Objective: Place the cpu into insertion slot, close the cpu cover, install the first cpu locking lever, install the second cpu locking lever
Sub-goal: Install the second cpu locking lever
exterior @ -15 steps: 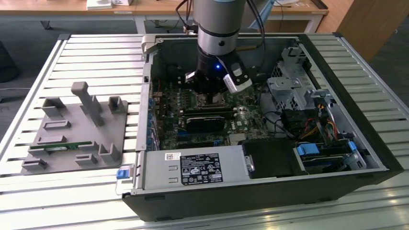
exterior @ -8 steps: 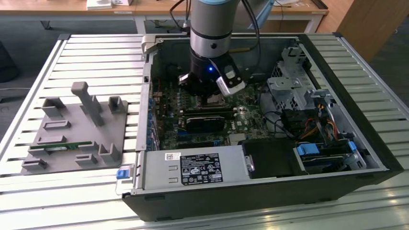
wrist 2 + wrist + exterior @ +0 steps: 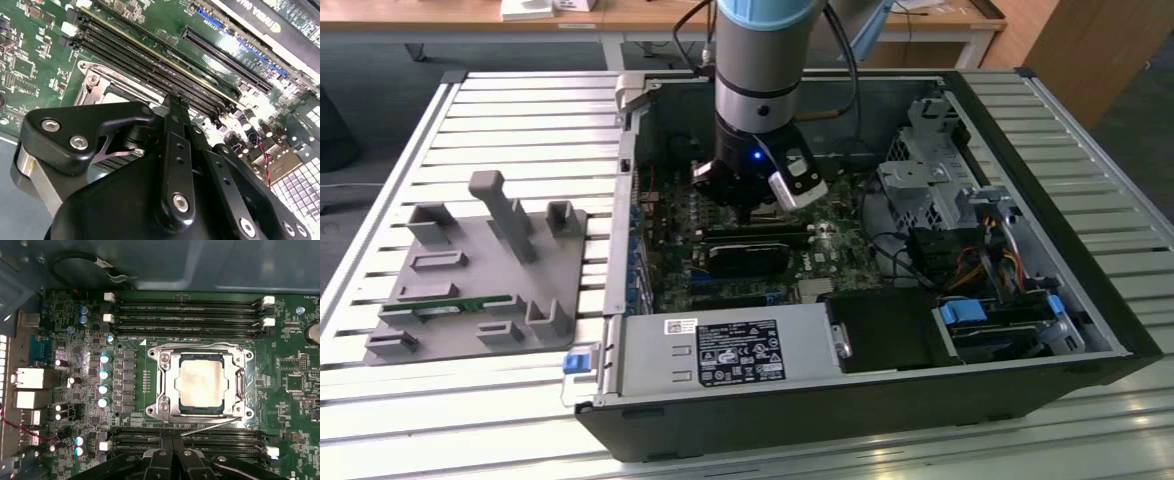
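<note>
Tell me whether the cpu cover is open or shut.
Shut: in the first wrist view the cpu cover lies flat, framing the cpu seated in its window.

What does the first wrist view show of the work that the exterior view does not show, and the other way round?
The first wrist view shows the cpu seated in the insertion slot, with the cpu cover closed around it. The exterior view shows the whole open computer case, the grey power-supply box and the grey fixture tray beside the case. Both show the green motherboard and the gripper low above it.
</note>
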`<action>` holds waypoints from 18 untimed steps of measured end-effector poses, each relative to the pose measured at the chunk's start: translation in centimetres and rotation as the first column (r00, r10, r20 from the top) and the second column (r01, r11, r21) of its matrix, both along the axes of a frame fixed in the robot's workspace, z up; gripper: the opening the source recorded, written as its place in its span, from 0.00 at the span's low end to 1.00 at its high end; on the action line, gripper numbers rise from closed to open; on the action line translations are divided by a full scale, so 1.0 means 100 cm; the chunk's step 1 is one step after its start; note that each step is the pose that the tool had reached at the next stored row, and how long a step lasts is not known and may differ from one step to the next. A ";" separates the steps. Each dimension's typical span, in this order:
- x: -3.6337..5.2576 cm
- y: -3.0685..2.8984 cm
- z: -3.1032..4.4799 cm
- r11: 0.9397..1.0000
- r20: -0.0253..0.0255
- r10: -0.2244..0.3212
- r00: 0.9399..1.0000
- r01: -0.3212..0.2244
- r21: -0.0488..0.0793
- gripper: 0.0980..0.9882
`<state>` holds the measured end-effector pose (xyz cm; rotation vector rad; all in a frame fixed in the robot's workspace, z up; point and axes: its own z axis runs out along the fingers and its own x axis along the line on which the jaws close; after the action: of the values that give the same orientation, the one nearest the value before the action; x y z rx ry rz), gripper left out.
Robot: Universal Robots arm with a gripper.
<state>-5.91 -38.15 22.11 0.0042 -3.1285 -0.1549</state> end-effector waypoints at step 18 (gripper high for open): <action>-0.0057 -0.0162 -0.0100 0.996 0.000 0.000 1.000 0.000 0.086 0.01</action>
<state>-6.48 -39.77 21.11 0.0047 -3.1190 -0.2895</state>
